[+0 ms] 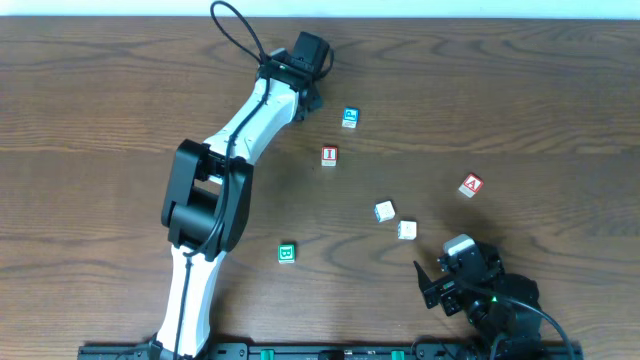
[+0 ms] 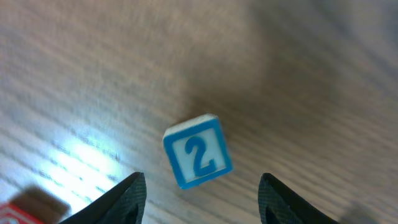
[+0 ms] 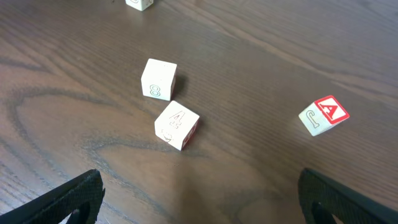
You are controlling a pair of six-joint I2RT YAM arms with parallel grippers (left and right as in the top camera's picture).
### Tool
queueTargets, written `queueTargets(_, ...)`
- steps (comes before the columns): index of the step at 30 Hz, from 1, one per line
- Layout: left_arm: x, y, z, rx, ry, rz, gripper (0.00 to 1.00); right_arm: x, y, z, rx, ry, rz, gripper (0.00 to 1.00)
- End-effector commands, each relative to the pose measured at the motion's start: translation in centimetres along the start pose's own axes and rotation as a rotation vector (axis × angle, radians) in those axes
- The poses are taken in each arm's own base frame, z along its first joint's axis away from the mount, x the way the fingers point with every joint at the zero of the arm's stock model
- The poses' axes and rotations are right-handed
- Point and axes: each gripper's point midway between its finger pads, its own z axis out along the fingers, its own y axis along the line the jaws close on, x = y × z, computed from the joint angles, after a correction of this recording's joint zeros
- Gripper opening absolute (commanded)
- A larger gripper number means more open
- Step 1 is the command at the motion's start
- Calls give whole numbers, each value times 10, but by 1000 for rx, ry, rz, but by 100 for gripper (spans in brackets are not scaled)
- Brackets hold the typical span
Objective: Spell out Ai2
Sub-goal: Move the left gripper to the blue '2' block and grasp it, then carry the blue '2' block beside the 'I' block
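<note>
A blue "2" block [image 1: 350, 117] lies on the table just right of my left gripper [image 1: 312, 95]. In the left wrist view the "2" block [image 2: 198, 151] sits tilted just ahead of the open, empty left gripper [image 2: 200, 190]. A red "I" block [image 1: 329, 155] lies below it. A red "A" block [image 1: 471, 185] lies at the right and also shows in the right wrist view [image 3: 323, 114]. My right gripper [image 1: 437, 275] is open and empty [image 3: 199, 177], low at the front right, apart from all blocks.
A white "8" block [image 3: 159, 79] and a white "4" block [image 3: 176, 124] lie close together ahead of the right gripper, seen overhead as two white blocks [image 1: 385, 211] [image 1: 407, 230]. A green "B" block [image 1: 287, 252] lies front centre. A red block corner [image 2: 28, 208] shows left of the left fingers.
</note>
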Motion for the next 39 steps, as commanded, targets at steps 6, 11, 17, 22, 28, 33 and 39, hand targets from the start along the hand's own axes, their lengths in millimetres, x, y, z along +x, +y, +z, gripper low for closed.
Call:
queueTargets(6,4,0,5,-9,6,-189,60,5,1,3,-4,8,-6,99)
queueTargets(11,5,0,10,-13,7,-265,61,5,1,3,-4,8,-7,99)
queueTargets(17,-5,3,10,-27,-54,-352,59,5,1,3,-4,8,-7,99)
queueTargets(22,5,7,27,-49,-27,-397,59,5,1,3,-4,8,-7,99)
queueTargets(28,3,2,31,-25,-32,-405,56,5,1,3,-4,8,-7,99)
queueTargets(33,0,-2,31,-10,-42,-409,46,5,1,3,-4,8,-7,99)
queueTargets(39,-2,1,33,-17,-56,-411,44,5,1,3,-4,8,-6,99)
